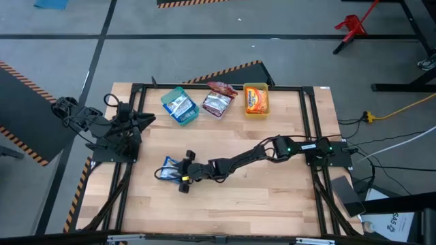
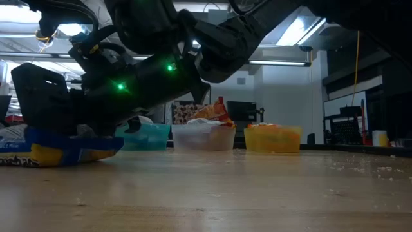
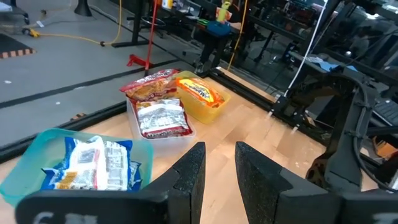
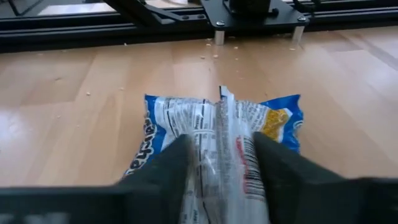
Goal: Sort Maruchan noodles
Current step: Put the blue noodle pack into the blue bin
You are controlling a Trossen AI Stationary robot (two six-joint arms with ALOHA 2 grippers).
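Note:
One blue noodle packet (image 1: 167, 168) lies on the table's left part with its printed back side up; it also shows as the packet (image 4: 217, 115) in the right wrist view. My right gripper (image 1: 178, 175) reaches in from the right and is down on it, fingers closing in on its middle. Blue packets fill the teal bin (image 1: 179, 107), maroon packets the clear bin (image 1: 219, 101), and an orange packet the yellow bin (image 1: 256, 99). My left gripper (image 1: 142, 121) waits at the left edge, a narrow gap between its fingers (image 3: 194, 177). My right gripper (image 4: 222, 158) is closing on the blue packet's wrapper at its middle, around the raised back seam (image 4: 222, 134), between its two fingers (image 4: 166, 174). The fingers slant down from the table's right side. The packet (image 2: 58, 150) lies flat on the table.
The three bins stand in a row along the far edge. A black frame (image 1: 306, 116) runs round the wooden table. Bare wood lies between the bins and the packet, and over the near right part.

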